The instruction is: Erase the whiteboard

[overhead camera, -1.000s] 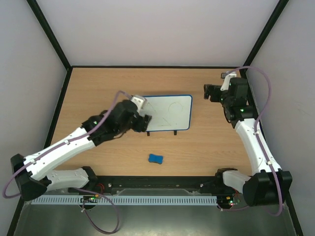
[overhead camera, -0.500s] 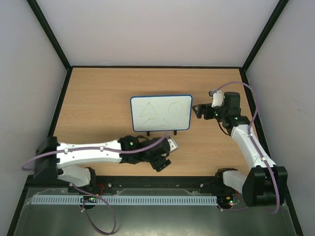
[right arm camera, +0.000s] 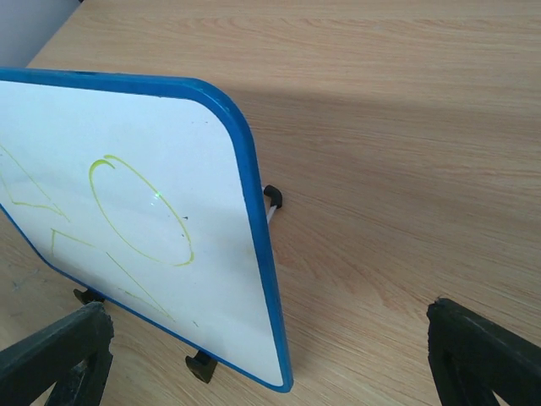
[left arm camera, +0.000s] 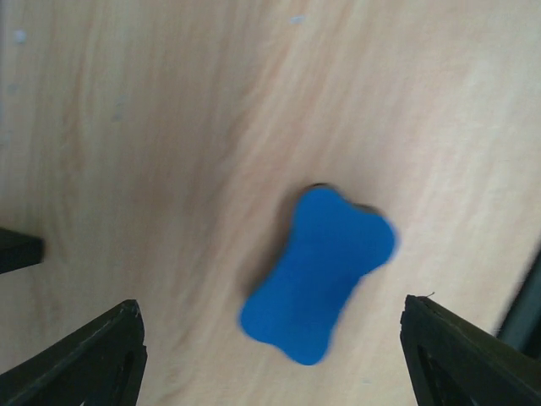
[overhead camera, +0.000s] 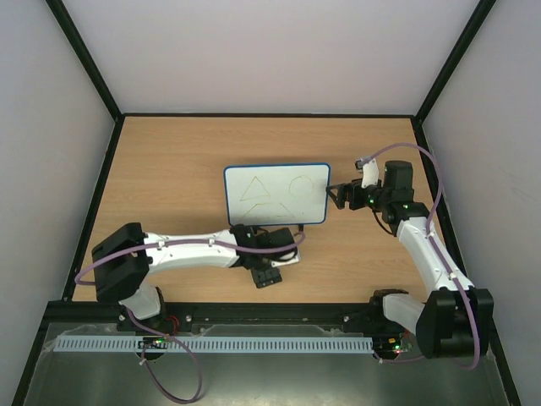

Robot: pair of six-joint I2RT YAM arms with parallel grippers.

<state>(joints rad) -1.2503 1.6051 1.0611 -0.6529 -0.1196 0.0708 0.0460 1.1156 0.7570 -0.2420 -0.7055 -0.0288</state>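
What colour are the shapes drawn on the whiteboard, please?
Yellow-green, thin lines on the whiteboard; the right wrist view shows them best.

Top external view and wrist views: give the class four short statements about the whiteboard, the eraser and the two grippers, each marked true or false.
1. The whiteboard bears drawn shapes. True.
2. The left gripper is shut on the eraser. False: its jaws are open, and the eraser lies ungripped on the table between them.
3. The eraser is blue. True.
4. The right gripper is at the whiteboard's left edge. False: it is open beside the right edge.
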